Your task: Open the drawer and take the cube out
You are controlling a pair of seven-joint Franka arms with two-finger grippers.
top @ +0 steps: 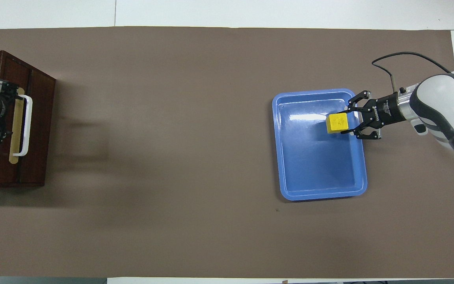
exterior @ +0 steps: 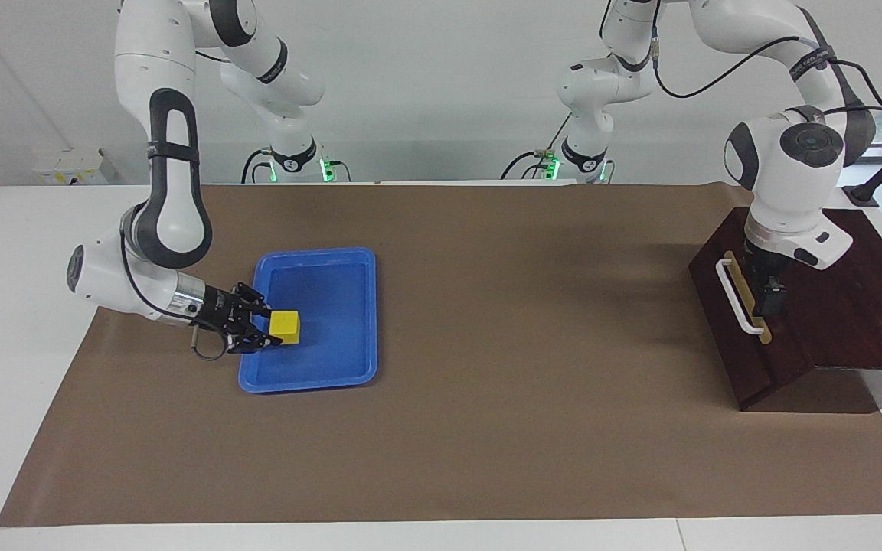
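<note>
a brown mat [exterior: 487, 383] covers the white desk [exterior: 20, 306] under a pale wall. the right claw [exterior: 266, 330] is clenched on the cube [exterior: 285, 327] over the blue tray [exterior: 349, 321]. the left claw [exterior: 769, 304], released, hangs over the shut drawer [exterior: 732, 344].

A blue plastic tray [exterior: 334, 321] sits on brown paper [exterior: 487, 428] covering a white table [exterior: 12, 306], toward the right arm's end.
</note>
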